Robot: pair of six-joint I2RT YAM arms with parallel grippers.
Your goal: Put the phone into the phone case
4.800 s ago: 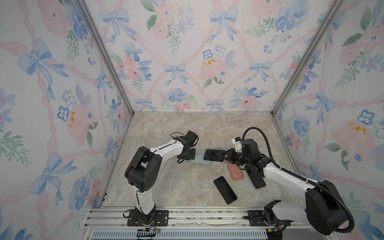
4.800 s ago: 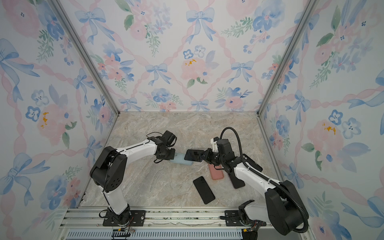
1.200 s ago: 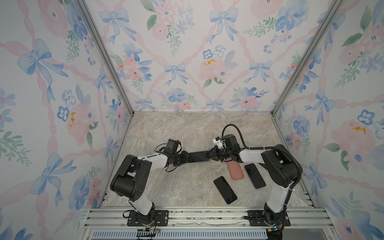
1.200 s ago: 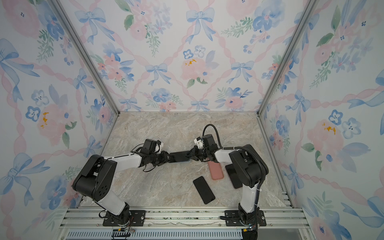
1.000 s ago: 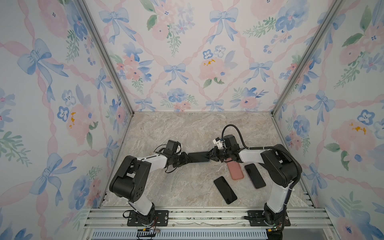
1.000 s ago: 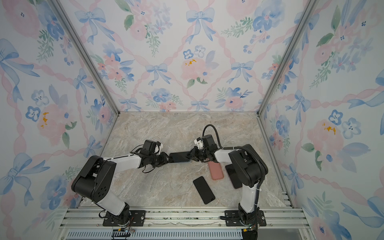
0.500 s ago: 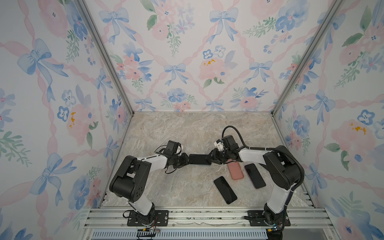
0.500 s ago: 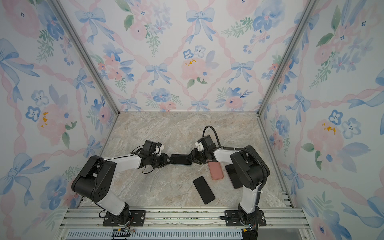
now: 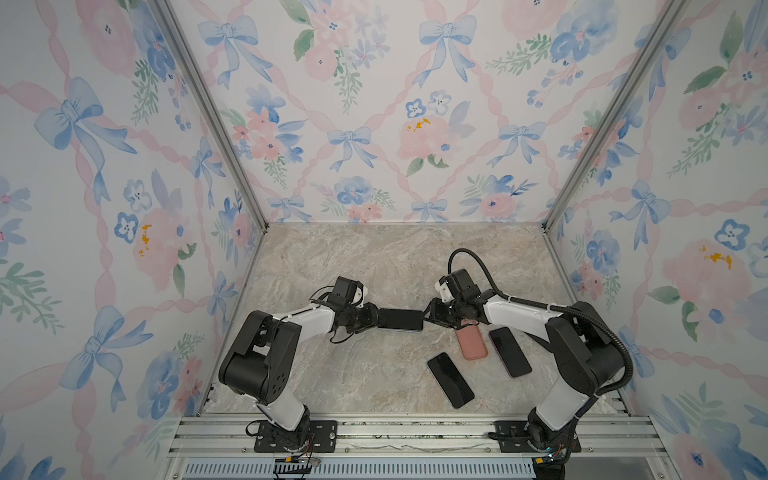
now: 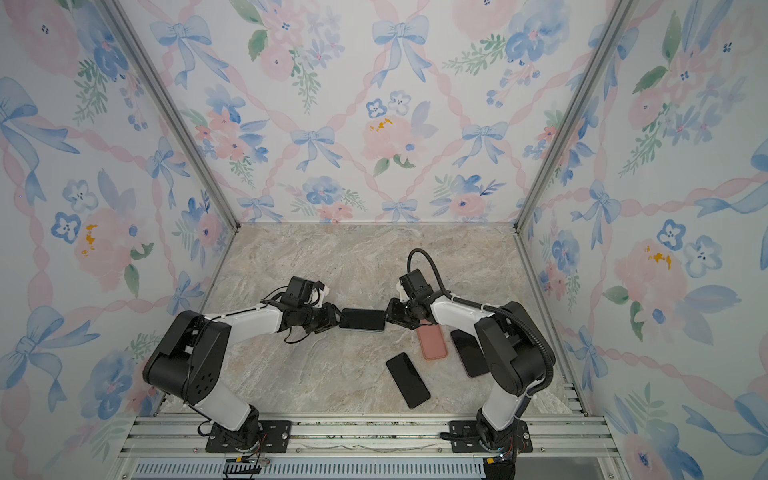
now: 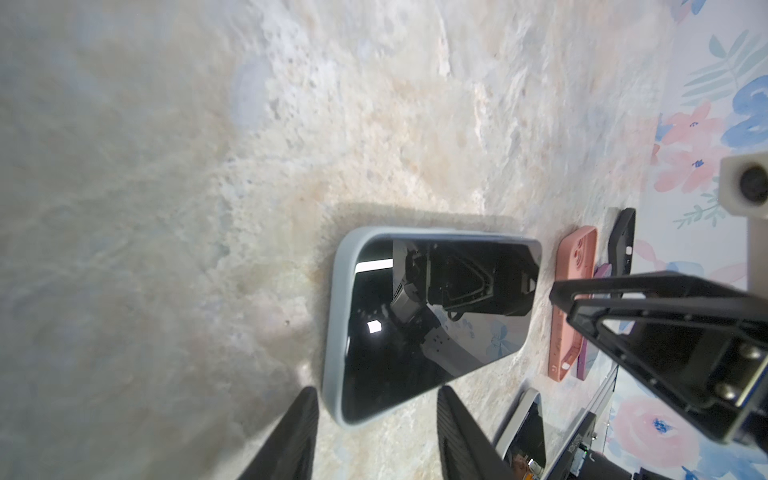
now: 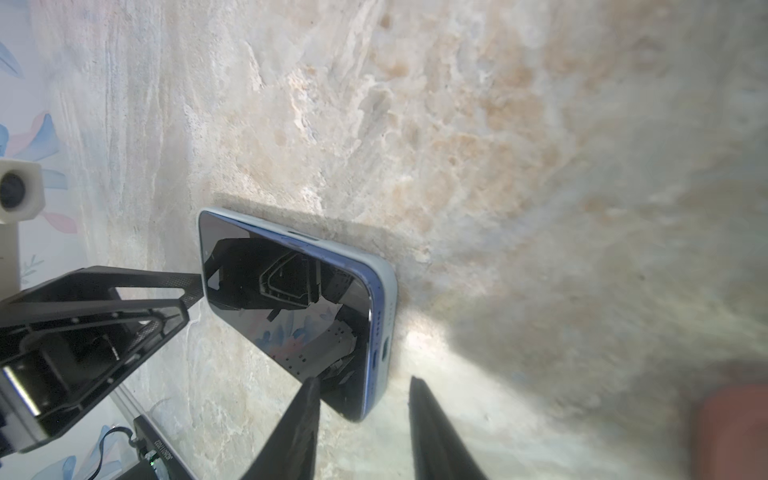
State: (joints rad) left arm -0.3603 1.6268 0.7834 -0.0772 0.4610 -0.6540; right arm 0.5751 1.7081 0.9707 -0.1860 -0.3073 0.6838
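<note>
Right wrist view first: the phone (image 12: 291,299) lies screen up in the pale blue phone case (image 12: 384,276), but I judge it only partly seated. Its darker blue edge stands proud of the case rim along one long side and at the end with the port. So the drop-in looks done, and the press-home looks like what's left. Over to the left wrist view: the phone case (image 11: 334,316) wraps the opposite end cleanly, so that end seems to be in.

In both top views the pair rests flat on the desk (image 9: 374,257), just beside the pink case (image 9: 471,343), on its side toward the left arm. The spare black phones (image 9: 451,380) lie by the pink case too, on its side toward the arm bases.

The left jaws are parted and hold nothing, and the seated end of the case sits between their tips. The right jaws are parted and empty as well. The raised end corner pokes between their tips, one tip crossing the screen's edge, the other clear of the phone. Whether any tip actually touches, I can't tell.
</note>
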